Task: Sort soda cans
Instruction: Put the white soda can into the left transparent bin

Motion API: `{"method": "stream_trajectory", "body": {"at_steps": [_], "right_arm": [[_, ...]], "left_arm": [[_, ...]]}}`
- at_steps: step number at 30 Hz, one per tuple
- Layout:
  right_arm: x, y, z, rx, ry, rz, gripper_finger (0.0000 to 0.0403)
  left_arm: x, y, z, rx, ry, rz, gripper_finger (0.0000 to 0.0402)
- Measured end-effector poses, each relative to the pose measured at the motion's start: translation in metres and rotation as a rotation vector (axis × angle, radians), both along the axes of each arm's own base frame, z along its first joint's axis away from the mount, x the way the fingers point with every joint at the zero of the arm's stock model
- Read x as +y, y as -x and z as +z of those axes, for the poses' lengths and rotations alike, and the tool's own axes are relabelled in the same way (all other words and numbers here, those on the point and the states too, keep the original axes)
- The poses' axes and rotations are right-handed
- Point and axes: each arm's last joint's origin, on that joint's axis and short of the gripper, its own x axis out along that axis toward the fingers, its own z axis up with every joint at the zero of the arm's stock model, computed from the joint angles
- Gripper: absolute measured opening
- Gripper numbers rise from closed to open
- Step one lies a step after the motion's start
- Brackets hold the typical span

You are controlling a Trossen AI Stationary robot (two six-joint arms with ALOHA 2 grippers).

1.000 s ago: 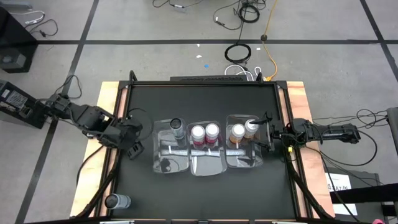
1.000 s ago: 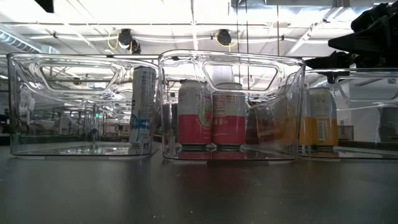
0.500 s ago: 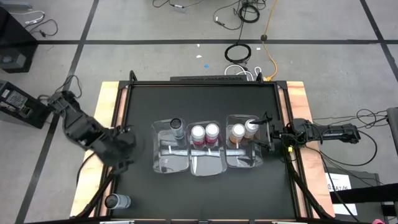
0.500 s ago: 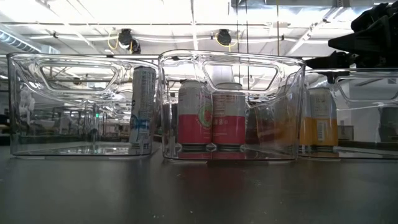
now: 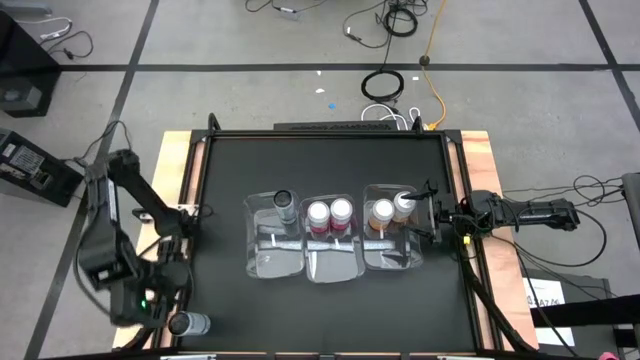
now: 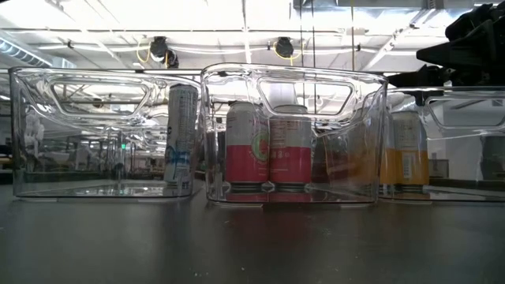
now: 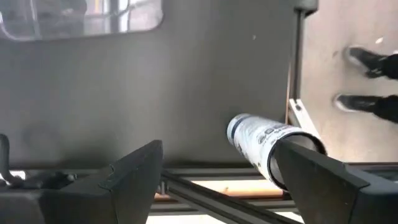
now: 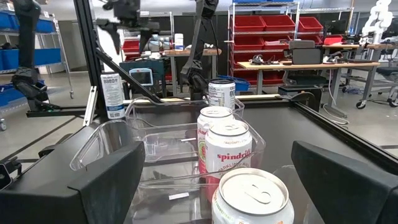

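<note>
Three clear bins stand in a row mid-table. The left bin [image 5: 270, 240] holds one silver can [image 5: 284, 204], the middle bin [image 5: 330, 258] two red-pink cans [image 5: 329, 212], and the right bin [image 5: 395, 252] two orange cans [image 5: 391, 208]. A second silver can [image 5: 188, 323] stands upright on its base at the table's near-left corner. My left gripper [image 5: 160, 300] hovers open above that can [image 7: 261, 142], just short of it. My right gripper [image 5: 428, 215] is open and level at the right bin's right wall, above its rim [image 6: 465, 47]. An orange can's top [image 8: 252, 194] shows ahead of its fingers.
The lone can stands close to the table's left edge [image 7: 292, 93]. A person's shoes [image 7: 364, 81] are on the floor beyond the near edge. Metal frame rails [image 7: 205, 199] run along the near edge. Bare black tabletop [image 5: 320, 160] lies behind the bins and more [image 5: 330, 315] in front.
My left arm has swung from beside the left bin toward the table's near-left corner and now sits over the lone silver can. The right arm, the bins and all the cans have kept still.
</note>
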Motion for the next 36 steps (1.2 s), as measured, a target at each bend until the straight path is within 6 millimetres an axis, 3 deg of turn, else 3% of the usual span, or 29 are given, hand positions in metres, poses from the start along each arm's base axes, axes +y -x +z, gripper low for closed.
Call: {"method": "stream_trajectory", "body": {"at_steps": [12, 23, 36], "right_arm": [[0.0, 0.0, 0.0, 0.0, 0.0, 0.0, 0.0398], [0.0, 0.0, 0.0, 0.0, 0.0, 0.0, 0.0398], [0.0, 0.0, 0.0, 0.0, 0.0, 0.0, 0.0398]], "left_arm": [[-0.052, 0.001, -0.025, 0.069, 0.062, -0.035, 0.032], [-0.069, 0.011, -0.038, 0.105, 0.043, -0.009, 0.032], [-0.081, 0.008, -0.051, 0.117, 0.002, -0.007, 0.032]]}}
